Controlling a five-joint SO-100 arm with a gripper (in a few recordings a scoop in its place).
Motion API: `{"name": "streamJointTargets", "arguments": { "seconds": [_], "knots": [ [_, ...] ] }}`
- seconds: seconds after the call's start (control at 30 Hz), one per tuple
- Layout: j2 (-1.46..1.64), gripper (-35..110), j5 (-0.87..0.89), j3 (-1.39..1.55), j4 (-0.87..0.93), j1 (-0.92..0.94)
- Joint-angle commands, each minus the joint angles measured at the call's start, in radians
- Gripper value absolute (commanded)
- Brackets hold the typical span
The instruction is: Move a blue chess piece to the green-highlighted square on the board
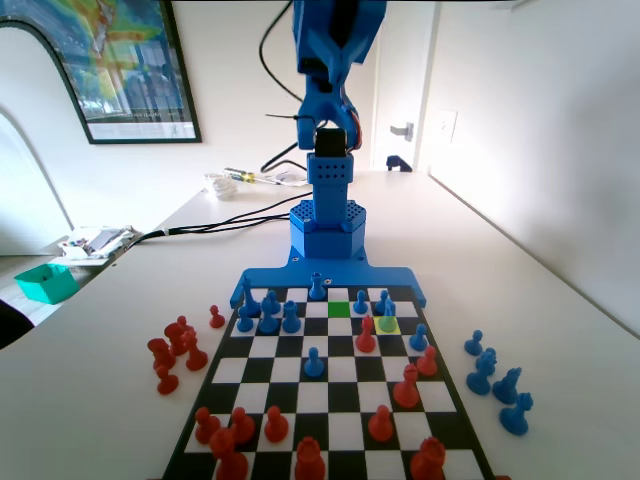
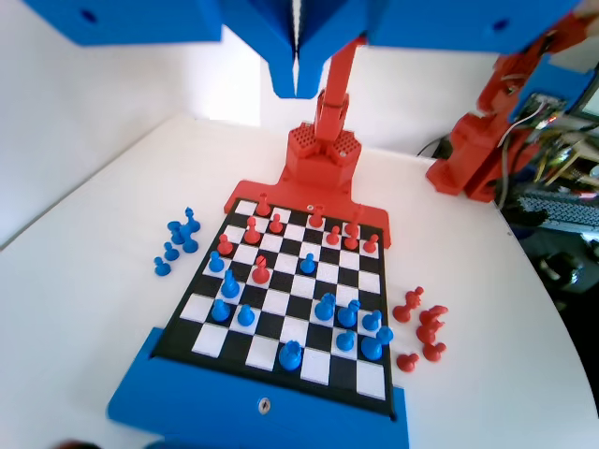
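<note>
The pincer (image 2: pixel 297 82) hangs high above the board (image 2: pixel 281 327), its two jaws pressed together with nothing between them. On the board (image 1: pixel 330 400), the green square (image 1: pixel 340 309) is empty, in the second row from the edge with the blue bar. A blue piece (image 1: pixel 387 320) stands on the yellow square (image 1: pixel 388 326), just beside it to the right in the fixed view. Other blue pieces (image 1: pixel 500 385) stand on the desk (image 1: pixel 560 330) beside the board's right edge.

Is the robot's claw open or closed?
Closed and empty: in the wrist view the gripper's two jaws hang together high above the board.
</note>
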Motion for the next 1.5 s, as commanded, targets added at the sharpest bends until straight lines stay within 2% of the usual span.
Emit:
{"name": "streamJointTargets", "arguments": {
  "seconds": [0.0, 0.1, 0.2, 0.6, 1.17, 1.47],
  "knots": [
    [-0.164, 1, -0.014, -0.114, 0.000, -0.009],
    [-0.287, 1, -0.037, -0.129, -0.032, -0.011],
    [-0.397, 4, -0.028, -0.118, -0.124, -0.006],
    [-0.736, 1, -0.006, 0.009, -0.440, -0.077],
    [-0.798, 10, 0.091, 0.454, -0.851, -0.213],
    [-0.848, 11, 0.126, 0.505, -0.927, -0.273]
  ]
}}
